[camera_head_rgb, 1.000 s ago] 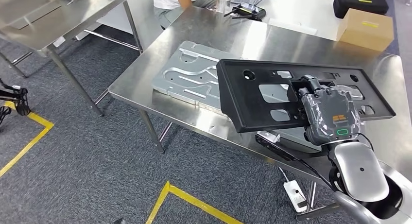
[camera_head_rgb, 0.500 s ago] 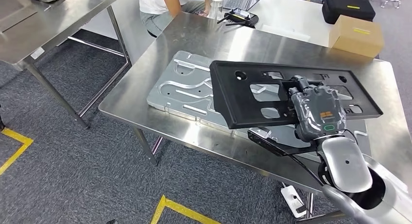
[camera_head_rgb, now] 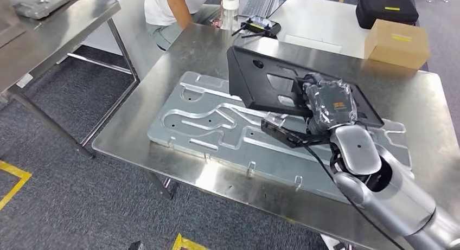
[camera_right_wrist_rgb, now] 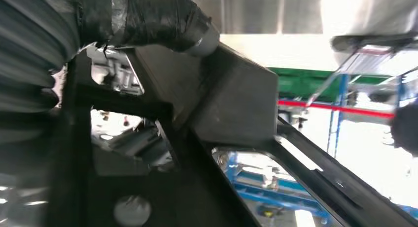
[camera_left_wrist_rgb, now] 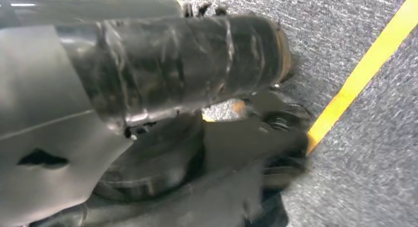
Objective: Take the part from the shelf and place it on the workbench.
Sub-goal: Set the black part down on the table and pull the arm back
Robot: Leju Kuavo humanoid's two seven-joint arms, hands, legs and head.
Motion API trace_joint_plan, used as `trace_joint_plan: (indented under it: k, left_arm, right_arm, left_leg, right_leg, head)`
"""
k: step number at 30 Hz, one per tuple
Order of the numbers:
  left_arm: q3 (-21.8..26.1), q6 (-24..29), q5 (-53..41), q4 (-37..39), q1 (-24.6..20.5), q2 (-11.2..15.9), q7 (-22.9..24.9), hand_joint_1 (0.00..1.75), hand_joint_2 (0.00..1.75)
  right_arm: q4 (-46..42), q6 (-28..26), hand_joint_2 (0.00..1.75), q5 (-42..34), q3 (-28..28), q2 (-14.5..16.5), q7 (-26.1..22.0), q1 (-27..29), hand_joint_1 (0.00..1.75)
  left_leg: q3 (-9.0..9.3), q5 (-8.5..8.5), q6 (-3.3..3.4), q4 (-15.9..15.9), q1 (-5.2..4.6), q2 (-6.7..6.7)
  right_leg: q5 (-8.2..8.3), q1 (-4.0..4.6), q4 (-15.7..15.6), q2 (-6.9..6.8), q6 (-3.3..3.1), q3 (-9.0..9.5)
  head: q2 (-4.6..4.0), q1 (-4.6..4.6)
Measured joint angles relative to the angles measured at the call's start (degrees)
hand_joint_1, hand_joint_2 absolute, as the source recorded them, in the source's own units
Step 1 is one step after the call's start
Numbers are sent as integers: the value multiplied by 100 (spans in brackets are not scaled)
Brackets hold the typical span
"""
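1. The right robot hand [camera_head_rgb: 328, 103] grips a black plastic panel [camera_head_rgb: 260, 82], holding it tilted above the steel bench [camera_head_rgb: 130, 130].
2. A grooved metal plate [camera_head_rgb: 217, 125] lies flat on the bench beneath the panel.
3. The left robot hand [camera_left_wrist_rgb: 162, 69]: grip unclear.

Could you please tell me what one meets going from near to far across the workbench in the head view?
Steel workbench's near edge → flat silver machined plate with curved grooves → black rectangular plastic panel with cut-outs, tilted and held by the right hand → clear plastic bottle with white cap near the far edge.
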Motion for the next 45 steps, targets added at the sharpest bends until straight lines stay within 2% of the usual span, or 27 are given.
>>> trace_joint_plan:
  k: [1, 2, 3, 4, 6, 7, 8, 11, 13, 15, 16, 17, 19, 21, 22, 26, 29, 31, 33, 34, 36, 38, 39, 40, 43, 44, 45]
  left_arm:
    - [-16, -1, 1, 0, 17, 4, 3, 0, 0]
    - [-28, 3, 2, 0, 39, 11, 5, 0, 0]
    - [-38, 6, 5, 0, 61, 21, 9, 0, 0]
    - [-52, 9, 7, 1, 82, 32, 14, 0, 0]
    - [-91, 12, 10, 4, 94, 48, 31, 0, 87]
    - [-116, 12, 10, 5, 95, 52, 43, 0, 131]
    - [-141, 12, 10, 5, 90, 55, 53, 0, 175]
    - [-214, 3, 33, 4, 65, 59, 50, 0, 175]
    - [-236, -16, 86, 4, 35, 66, 20, 0, 175]
    - [-237, -36, 154, 4, 21, 70, -1, 0, 175]
    - [-237, -40, 179, 5, 26, 70, -3, 0, 131]
    - [-237, -44, 192, 5, 36, 69, -5, 0, 87]
    - [-237, -44, 188, 5, 54, 69, -28, 0, 0]
    - [-244, -41, 178, 5, 42, 69, -76, 0, 0]
    - [-252, -38, 174, 5, 31, 75, -94, 0, 0]
    - [-311, -4, 158, 5, 24, 103, 5, 0, 0]
    - [-361, 53, 132, 6, 31, 102, 156, 0, 0]
    - [-384, 80, 130, 6, 19, 95, 203, 0, 0]
    - [-421, 122, 132, 5, -3, 96, 215, 0, 0]
    - [-446, 144, 132, 5, -9, 97, 217, 0, 0]
    - [-489, 181, 134, 7, -7, 97, 218, 0, 87]
    - [-510, 238, 137, 7, -3, 109, 219, 0, 175]
    - [-518, 283, 137, 8, -3, 117, 218, 0, 175]
    - [-525, 335, 134, 9, 0, 132, 213, 0, 175]
    - [-558, 476, 118, 13, 14, 143, 185, 0, 175]
    - [-570, 512, 117, 14, 18, 141, 175, 0, 175]
    - [-582, 546, 122, 14, 22, 144, 163, 0, 175]
  right_arm:
    - [113, -19, 175, -34, 32, 42, -11, 0, 175]
    - [224, -39, 175, -74, 60, 79, -18, -1, 175]
    - [343, -66, 175, -121, 85, 119, -25, -5, 175]
    - [469, -93, 175, -169, 110, 155, -31, -13, 175]
    - [728, -143, 87, -266, 160, 216, -50, -44, 87]
    - [841, -167, 44, -307, 180, 244, -64, -61, 44]
    - [938, -188, 0, -344, 192, 271, -80, -84, 0]
    - [1261, -267, 0, -466, 206, 340, -156, -198, 0]
    - [1531, -320, 0, -555, 238, 381, -221, -236, 0]
    - [1734, -354, 0, -611, 286, 422, -283, -187, 0]
    - [1809, -369, 0, -626, 313, 446, -310, -151, 0]
    - [1876, -384, 0, -636, 338, 472, -333, -123, 0]
    - [1987, -415, 0, -650, 380, 517, -357, -105, 0]
    - [2068, -438, 0, -657, 410, 548, -362, -107, 0]
    - [2097, -446, 0, -658, 424, 569, -363, -105, 0]
    - [2161, -461, 0, -666, 460, 656, -363, -98, 0]
    - [2195, -470, 0, -674, 470, 698, -349, -109, 0]
    - [2192, -485, 0, -674, 473, 707, -316, -117, 0]
    - [2148, -504, 0, -685, 474, 708, -261, -115, 0]
    - [2115, -512, 0, -697, 473, 702, -234, -103, 0]
    - [2028, -538, 0, -733, 463, 681, -184, -81, 0]
    - [1883, -613, 0, -768, 436, 655, -140, -72, 0]
    - [1783, -657, 0, -778, 420, 641, -116, -64, 0]
    - [1659, -701, 0, -777, 398, 620, -84, -48, 0]
    - [1228, -799, 131, -693, 310, 577, 23, 43, 0]
    - [1080, -827, 131, -639, 281, 565, 53, 77, 0]
    - [916, -859, 87, -575, 253, 550, 80, 115, 0]
  left_leg:
    - [-117, -114, -30, -27, 9, 1]
    - [-165, -97, -52, -206, 16, 3]
    - [-157, 110, -61, -517, 23, 2]
    - [-130, 501, -63, -889, 29, -1]
    - [-84, 1120, -8, -1348, 24, -7]
    - [-69, 1257, 38, -1391, 12, -10]
    - [-50, 1216, 91, -1353, -4, -11]
    - [33, 1153, 194, -1376, 10, 1]
    - [80, 1115, 248, -1404, 24, 2]
    - [121, 1061, 276, -1409, 27, -4]
    - [155, 1027, 275, -1408, 28, -8]
    - [201, 990, 267, -1408, 30, -12]
    - [308, 913, 232, -1411, 38, -13]
    - [383, 858, 177, -1414, 33, -19]
    - [394, 835, 173, -1412, 18, -23]
    - [422, 817, 269, -1455, -19, -3]
    - [674, 1025, 336, -1886, -19, 22]
    - [906, 1196, 360, -2285, 37, 62]
    - [958, 1229, 326, -2367, 75, 88]
    - [954, 1214, 294, -2344, 105, 92]
    - [914, 1136, 178, -2219, 201, 93]
    - [799, 1001, -9, -1958, 303, 91]
    - [720, 924, -107, -1796, 337, 84]
    - [636, 856, -195, -1634, 344, 72]
    - [456, 771, -329, -1347, 343, 47]
    - [411, 717, -334, -1284, 349, 49]
    - [350, 586, -322, -1151, 353, 54]
  right_leg:
    - [-67, -5, 2, 16, 14, 78]
    - [-139, -14, 6, 32, 35, 168]
    - [-218, -24, 19, 45, 63, 263]
    - [-303, -29, 39, 54, 98, 339]
    - [-474, -27, 125, 87, 176, 439]
    - [-546, -22, 157, 100, 219, 462]
    - [-608, -25, 177, 112, 259, 492]
    - [-799, -43, 338, 56, 348, 448]
    - [-1012, -49, 927, 4, 395, 108]
    - [-1131, -68, 1612, -3, 429, -388]
    - [-1057, -81, 1747, -5, 438, -559]
    - [-870, -92, 1672, -9, 440, -627]
    - [-325, -104, 1032, -34, 420, -505]
    - [-33, -77, 444, -63, 382, -316]
    - [-15, -74, 301, -70, 375, -262]
    - [-31, -115, 176, -17, 394, -191]
    - [18, -121, -21, -4, 408, -72]
    - [-169, -99, 171, -8, 409, -132]
    - [-468, -136, 798, -11, 463, -403]
    - [-532, -177, 1061, -13, 512, -526]
    - [-359, -294, 1053, -28, 651, -531]
    - [-105, -399, 555, -70, 835, -293]
    - [-41, -408, 451, -66, 875, -245]
    - [-72, -427, 450, -51, 852, -259]
    - [-213, -443, 747, 26, 562, -492]
    - [-216, -426, 792, 37, 488, -544]
    - [-199, -410, 796, 45, 434, -582]
  head:
    - [0, -4]
    - [-1, -4]
    - [-1, -5]
    - [-1, -8]
    - [-1, -4]
    - [-1, -1]
    - [-1, 2]
    - [-1, 10]
    - [-1, 25]
    - [-1, 29]
    - [-1, 28]
    - [-1, 29]
    - [-1, 31]
    - [-1, 37]
    - [-1, 39]
    - [-1, 30]
    - [-1, 9]
    - [-1, 27]
    - [-1, 52]
    - [-1, 53]
    - [-1, 52]
    - [-1, 62]
    - [-1, 84]
    - [-1, 98]
    - [-1, 70]
    - [-1, 44]
    - [-1, 11]
